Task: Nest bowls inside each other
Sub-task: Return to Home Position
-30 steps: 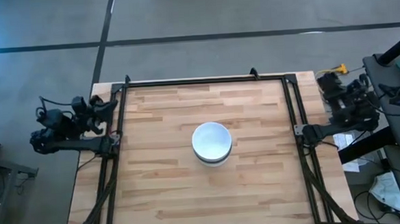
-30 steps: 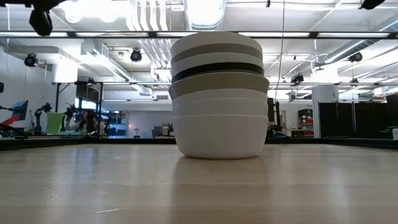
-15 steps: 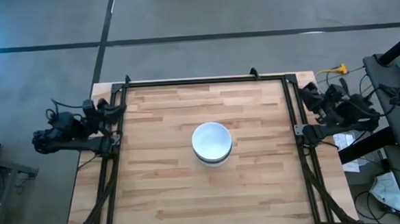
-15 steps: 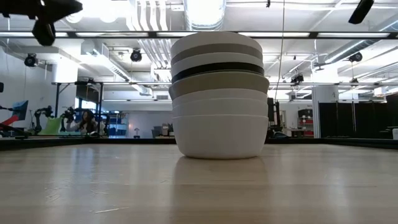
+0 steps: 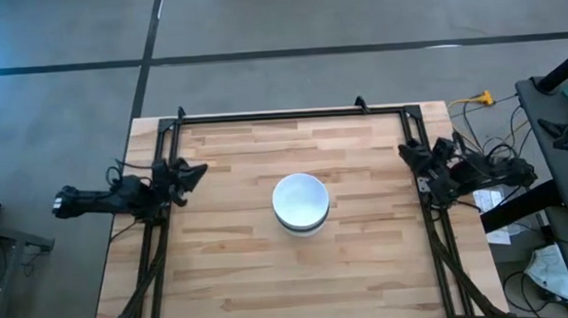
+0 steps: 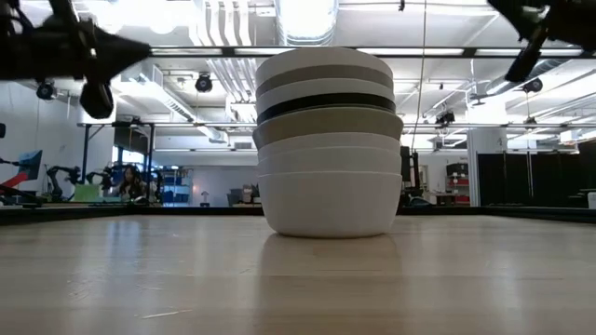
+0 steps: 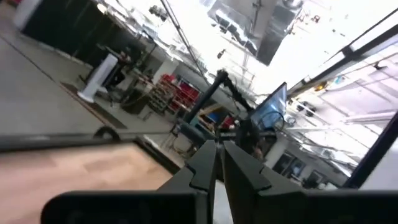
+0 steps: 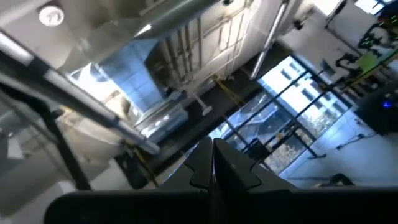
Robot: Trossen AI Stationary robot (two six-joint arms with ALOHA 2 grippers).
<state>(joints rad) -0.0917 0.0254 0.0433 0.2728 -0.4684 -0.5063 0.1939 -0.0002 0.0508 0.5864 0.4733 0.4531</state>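
Note:
Several bowls [image 5: 300,204] stand nested in one stack at the table's middle. In the low view the stack [image 6: 328,140] shows white and grey rims and one black band, and the bottom white bowl rests on its base on the wood. My left gripper [image 5: 197,170] is shut with nothing in it. It hovers over the table's left edge, well away from the stack, and shows in its wrist view [image 7: 219,148]. My right gripper [image 5: 403,151] is also shut with nothing in it, over the right edge, and shows in its wrist view [image 8: 211,144].
A black frame [image 5: 282,114] runs round the wooden tabletop [image 5: 241,268], with bare wood on every side of the stack. Cables and equipment [image 5: 546,136] lie beyond the right edge. In the low view both arms hang above, the left [image 6: 93,56] and the right [image 6: 535,23].
Both arms have come down. The left gripper has swung in from outside the left edge toward the stack. The right gripper has swung in from outside the right edge and rolled. Both stay shut, and the stack of bowls has not moved.

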